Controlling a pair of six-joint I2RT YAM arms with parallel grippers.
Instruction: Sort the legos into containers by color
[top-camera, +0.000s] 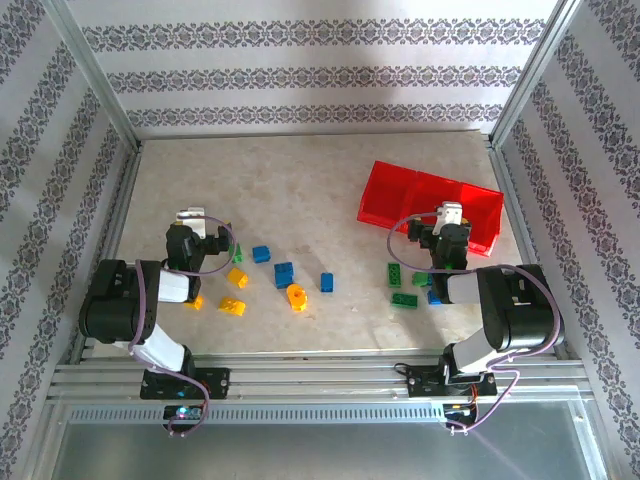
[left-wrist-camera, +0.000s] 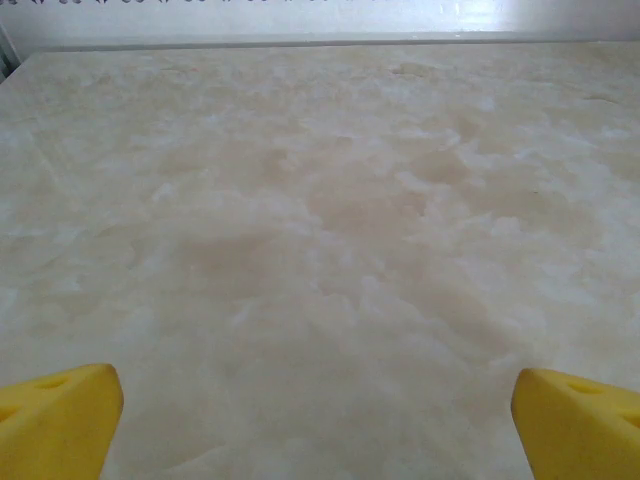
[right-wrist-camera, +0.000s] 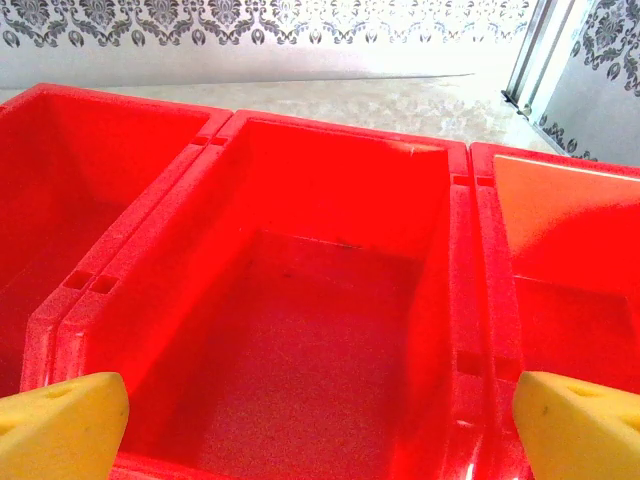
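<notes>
The legos lie loose on the table in the top view: yellow ones (top-camera: 237, 277), blue ones (top-camera: 284, 274) and green ones (top-camera: 404, 300). They sit in two groups, one by each arm. The containers are one red tray (top-camera: 385, 195) of three compartments at the back right. My right gripper (top-camera: 452, 215) stands open at the tray's near wall. Its yellow fingertips (right-wrist-camera: 60, 425) frame the middle compartment (right-wrist-camera: 330, 240), which holds nothing. My left gripper (top-camera: 198, 222) is open over bare table just behind the left group, with nothing between its fingertips (left-wrist-camera: 60, 420).
Metal frame posts and patterned walls close in the table (top-camera: 300, 180) on three sides. A rail (top-camera: 320, 375) runs along the near edge by the arm bases. Bare tabletop stretches from the left gripper to the back wall (left-wrist-camera: 320, 20).
</notes>
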